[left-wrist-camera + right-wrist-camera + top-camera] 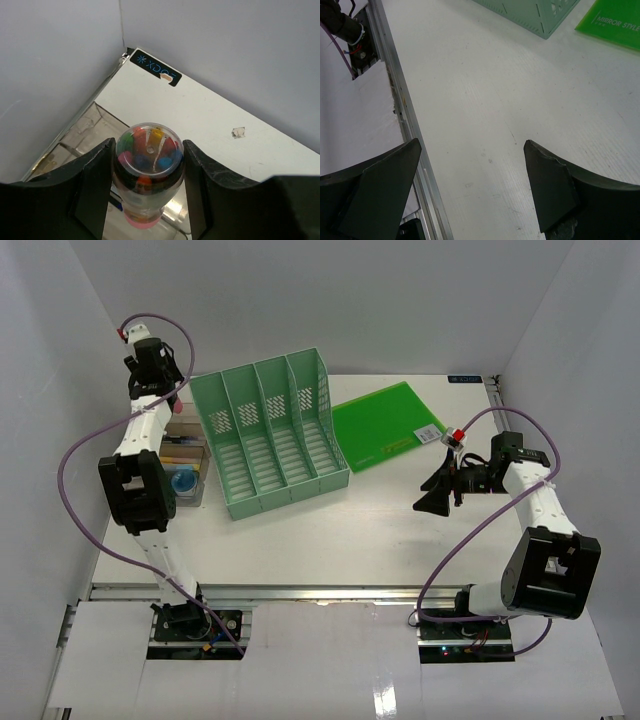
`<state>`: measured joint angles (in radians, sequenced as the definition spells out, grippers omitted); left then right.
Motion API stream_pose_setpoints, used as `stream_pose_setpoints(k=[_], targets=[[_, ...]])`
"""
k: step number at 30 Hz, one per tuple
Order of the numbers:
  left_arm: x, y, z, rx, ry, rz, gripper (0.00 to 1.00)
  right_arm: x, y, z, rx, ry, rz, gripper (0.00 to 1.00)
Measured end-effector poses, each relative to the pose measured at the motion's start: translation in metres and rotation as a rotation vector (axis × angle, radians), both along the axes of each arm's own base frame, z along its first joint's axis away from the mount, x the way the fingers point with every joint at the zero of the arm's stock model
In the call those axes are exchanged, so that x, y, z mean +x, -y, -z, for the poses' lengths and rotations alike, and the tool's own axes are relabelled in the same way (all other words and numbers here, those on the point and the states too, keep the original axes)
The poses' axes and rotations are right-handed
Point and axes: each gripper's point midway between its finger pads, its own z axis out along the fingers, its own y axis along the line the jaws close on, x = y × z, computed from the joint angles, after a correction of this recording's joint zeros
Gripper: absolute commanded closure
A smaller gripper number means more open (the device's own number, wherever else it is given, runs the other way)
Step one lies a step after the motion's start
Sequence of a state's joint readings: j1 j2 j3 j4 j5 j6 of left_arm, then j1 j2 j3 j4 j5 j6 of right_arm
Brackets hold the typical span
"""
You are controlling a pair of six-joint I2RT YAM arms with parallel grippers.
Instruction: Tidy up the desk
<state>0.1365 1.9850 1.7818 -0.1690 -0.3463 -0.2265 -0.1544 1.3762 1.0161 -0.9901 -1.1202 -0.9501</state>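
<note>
The desk (pixel 380 515) is a wide white tabletop with metal rails. My left gripper (pixel 156 374) is at the desk's far left corner. In the left wrist view it (pixel 147 172) is shut on a clear jar of coloured beads (pixel 147 160) with a pink cap. It holds the jar upside down above the clear compartment tray (pixel 82 127). The jar shows as a pink spot in the top view (pixel 173 410). My right gripper (pixel 437 492) hangs open and empty over the right side of the desk, its jaws wide apart in the right wrist view (pixel 470 172).
A mint-green four-slot file rack (pixel 270 430) stands left of centre. A green folder (pixel 388 425) lies flat behind the right gripper. The clear tray (pixel 185 472) holds blue round items (pixel 183 482) and pens. The walls stand close at the far left corner. The front rail (pixel 405 115) is near the right gripper.
</note>
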Motion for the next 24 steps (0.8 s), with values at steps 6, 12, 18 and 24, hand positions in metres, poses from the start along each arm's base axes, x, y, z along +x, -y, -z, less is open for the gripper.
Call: stream_pose_setpoints(k=[6,12,18,24], targets=[[0.02,-0.001,0.032,-0.054,-0.006,0.023,1.0,0.0,0.0,0.0,-0.002,-0.001,0.001,0.1],[0.035,-0.009,0.054,-0.112,0.025,0.03,1.0,0.001,0.001,0.002,-0.004,-0.008,0.001,0.1],[0.043,-0.017,0.062,-0.148,0.067,0.031,0.91,0.002,0.001,0.008,-0.006,-0.029,0.002,0.1],[0.04,-0.017,0.085,-0.181,0.069,0.042,0.55,0.003,0.002,0.01,-0.009,-0.039,0.002,0.1]])
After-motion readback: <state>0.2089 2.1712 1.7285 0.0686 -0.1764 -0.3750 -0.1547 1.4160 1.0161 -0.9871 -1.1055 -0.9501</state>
